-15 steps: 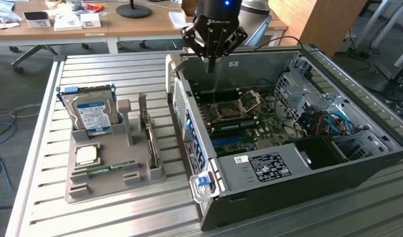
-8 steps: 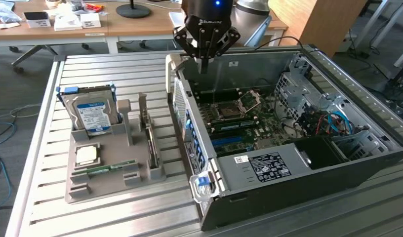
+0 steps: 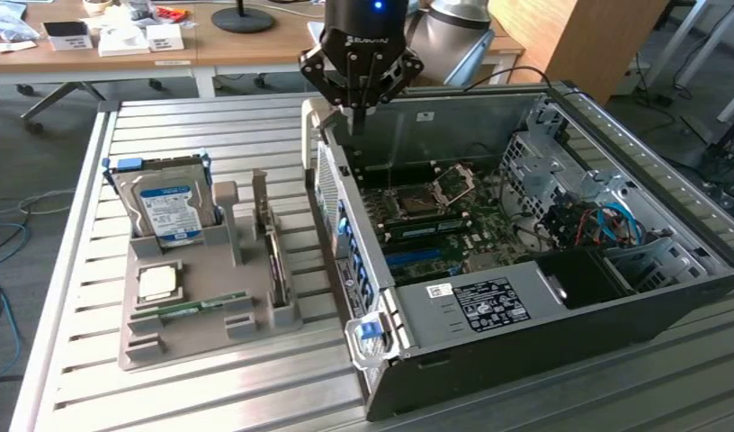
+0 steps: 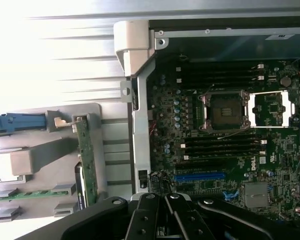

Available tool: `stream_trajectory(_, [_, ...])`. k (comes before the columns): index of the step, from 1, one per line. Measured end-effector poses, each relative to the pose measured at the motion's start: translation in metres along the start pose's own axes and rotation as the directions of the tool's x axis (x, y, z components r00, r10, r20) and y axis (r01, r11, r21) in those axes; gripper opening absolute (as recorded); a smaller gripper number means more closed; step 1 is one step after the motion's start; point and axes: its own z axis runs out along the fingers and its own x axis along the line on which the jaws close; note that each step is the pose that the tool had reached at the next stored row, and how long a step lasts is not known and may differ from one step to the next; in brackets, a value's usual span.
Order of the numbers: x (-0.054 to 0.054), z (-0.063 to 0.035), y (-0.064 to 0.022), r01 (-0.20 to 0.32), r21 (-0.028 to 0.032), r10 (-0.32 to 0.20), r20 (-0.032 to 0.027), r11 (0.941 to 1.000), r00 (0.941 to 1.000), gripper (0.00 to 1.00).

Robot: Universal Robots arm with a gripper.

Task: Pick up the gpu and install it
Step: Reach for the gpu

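The gpu point(image 3: 271, 245) stands on edge in a slot of the grey holder tray point(image 3: 199, 346), at the exterior view's left of the open computer case point(image 3: 655, 297). In the wrist view the gpu point(image 4: 85, 160) shows as a thin green board edge with a dark face. My gripper point(image 3: 359, 119) hangs shut and holds nothing, above the case's far corner near its side wall. It is well apart from the gpu. In the wrist view my gripper point(image 4: 165, 217) has its fingers together over the motherboard point(image 4: 225, 165), close to the blue expansion slot point(image 4: 200, 176).
The holder tray also carries a silver hard drive point(image 3: 169, 207) standing upright, a CPU chip point(image 3: 158, 283) and a RAM stick point(image 3: 199, 309) standing on its long edge. The case's side wall point(image 3: 343, 234) rises between tray and motherboard. Cables point(image 3: 601, 225) and a power supply point(image 3: 487, 301) sit inside the case.
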Motion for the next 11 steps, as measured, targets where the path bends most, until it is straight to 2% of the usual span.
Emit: stream_trajectory(11, [0.028, -0.0002, -0.0015, -0.003, 0.0001, 0.003, 0.0001, 1.0000, 1.0000, 0.11])
